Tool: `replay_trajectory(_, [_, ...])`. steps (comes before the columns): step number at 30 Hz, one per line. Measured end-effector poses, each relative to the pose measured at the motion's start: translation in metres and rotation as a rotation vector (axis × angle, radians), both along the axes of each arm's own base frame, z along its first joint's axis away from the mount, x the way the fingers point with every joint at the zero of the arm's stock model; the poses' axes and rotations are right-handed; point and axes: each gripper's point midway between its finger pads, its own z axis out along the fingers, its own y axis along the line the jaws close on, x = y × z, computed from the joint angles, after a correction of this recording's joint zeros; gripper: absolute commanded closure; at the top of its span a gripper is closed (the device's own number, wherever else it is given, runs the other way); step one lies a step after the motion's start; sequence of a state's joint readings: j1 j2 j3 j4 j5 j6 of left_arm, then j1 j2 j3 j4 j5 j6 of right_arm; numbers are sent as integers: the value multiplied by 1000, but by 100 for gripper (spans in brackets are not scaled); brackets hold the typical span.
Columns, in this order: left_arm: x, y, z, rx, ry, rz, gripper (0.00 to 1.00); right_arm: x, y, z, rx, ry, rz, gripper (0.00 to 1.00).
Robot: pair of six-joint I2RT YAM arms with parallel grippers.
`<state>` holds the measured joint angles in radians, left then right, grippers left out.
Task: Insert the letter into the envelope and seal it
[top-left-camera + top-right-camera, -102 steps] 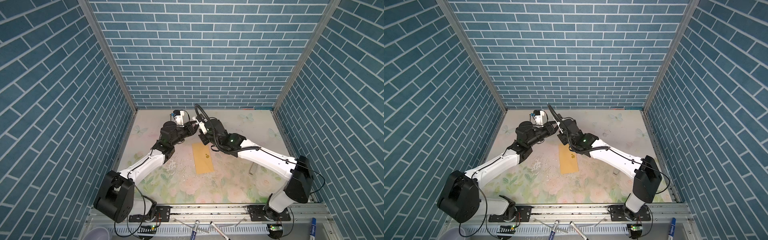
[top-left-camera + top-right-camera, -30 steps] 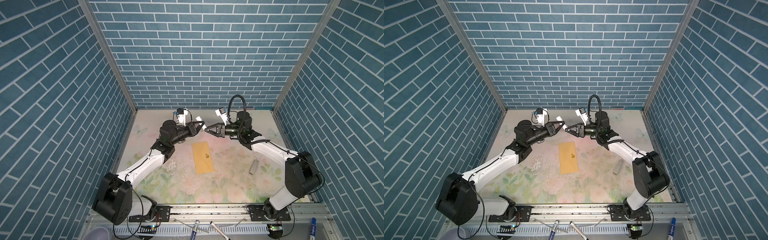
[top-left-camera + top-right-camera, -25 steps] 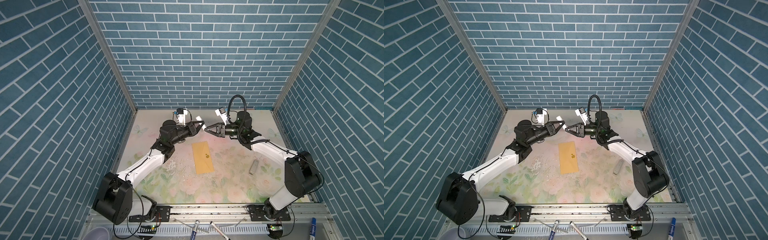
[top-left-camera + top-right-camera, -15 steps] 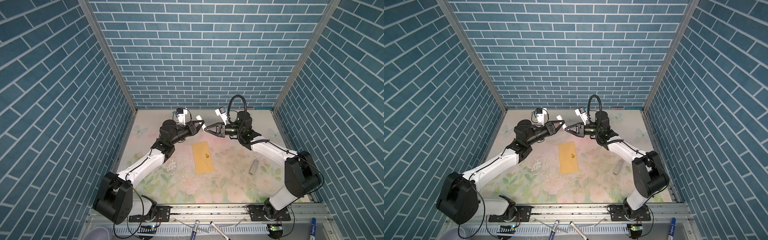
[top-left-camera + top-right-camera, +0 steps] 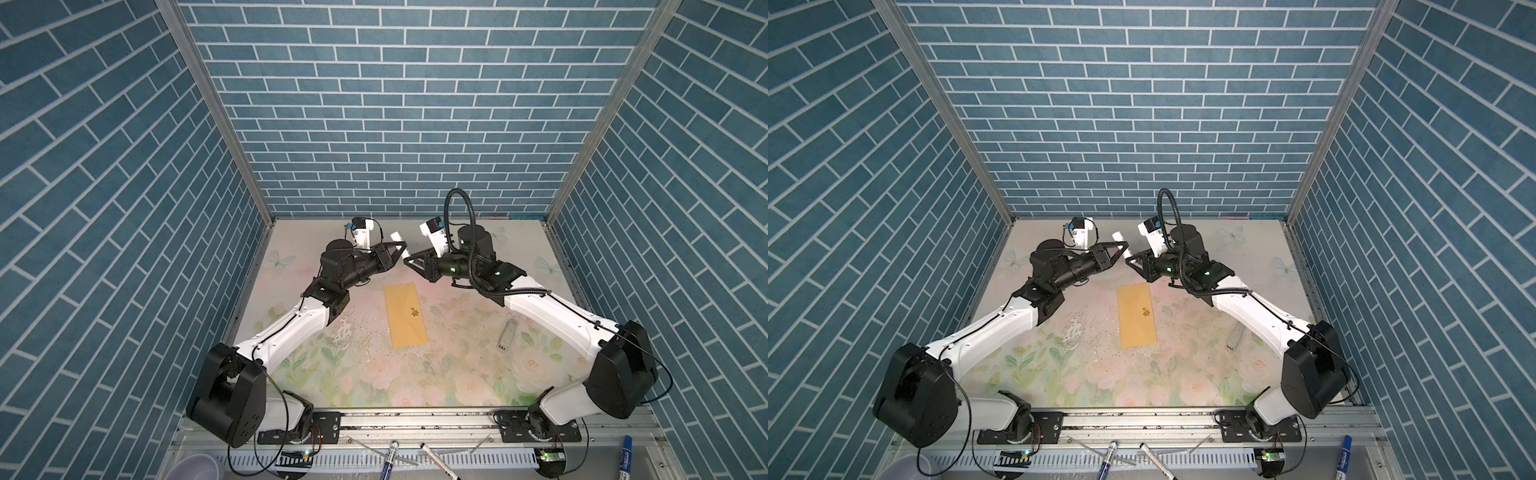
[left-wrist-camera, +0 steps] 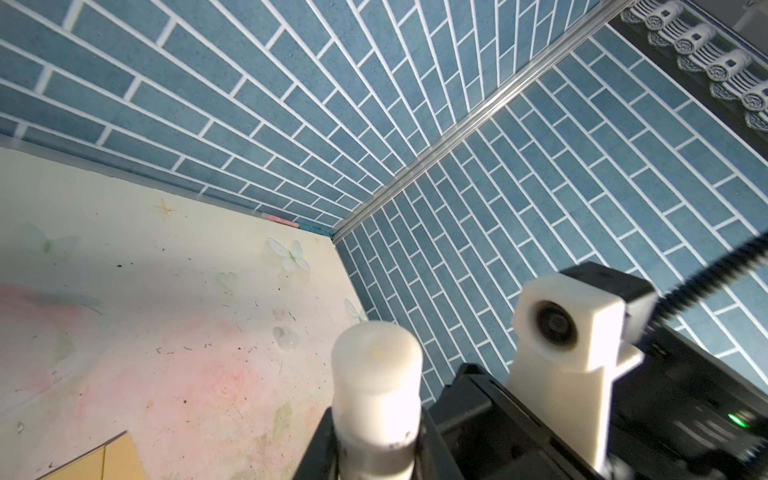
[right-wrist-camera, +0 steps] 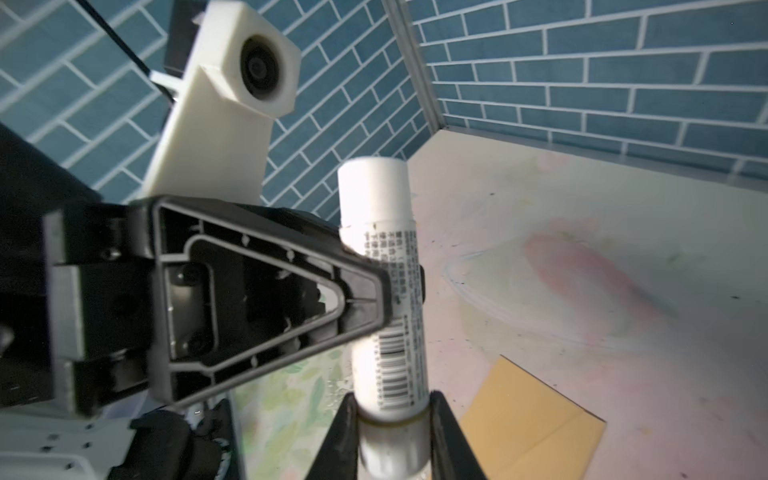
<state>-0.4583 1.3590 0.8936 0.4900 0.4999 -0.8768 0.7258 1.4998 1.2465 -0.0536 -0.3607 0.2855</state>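
A white glue stick (image 7: 388,291) hangs in the air between both arms near the back of the table. My left gripper (image 5: 395,253) is shut round the middle of the stick, whose white end (image 6: 376,374) pokes out beyond the jaws. Facing it, my right gripper (image 7: 392,415) is shut on the stick's other end, below the barcode. The golden-tan envelope (image 5: 405,313) lies flat on the table in front of both grippers, flap folded down, emblem up; it is also seen in the other top view (image 5: 1137,316). The letter is out of view.
A small grey stick-shaped object (image 5: 508,334) lies on the floral table mat (image 5: 374,374) to the right of the envelope. Blue brick walls close in three sides. Markers (image 5: 390,459) lie on the front rail below the table edge.
The right arm has turned its wrist and now faces the left gripper. Within the last second its jaws narrowed onto the glue stick's end. The left arm holds still.
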Motion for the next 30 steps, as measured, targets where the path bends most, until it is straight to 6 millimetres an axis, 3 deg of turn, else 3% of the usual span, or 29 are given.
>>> replay_trajectory(12, [15,11,-10,28,8,84,100,18,16,-11,-500,-355,-315,100])
replay_trajectory(17, [18,13,-17,43,26,102,100,21,18,-18,-585,-414,-357,99])
replay_trajectory(21, [18,13,-16,43,26,101,100,21,17,-17,-565,-398,-329,66])
replay_trajectory(24, [13,7,-15,37,23,64,100,20,12,-17,-479,-333,-257,49])
replay_trajectory(27, [5,-1,-13,30,16,17,100,22,-4,-18,-355,-225,-180,40])
replay_trajectory(30, [-1,-7,-8,20,3,-21,100,16,-14,-17,-213,-118,-80,38])
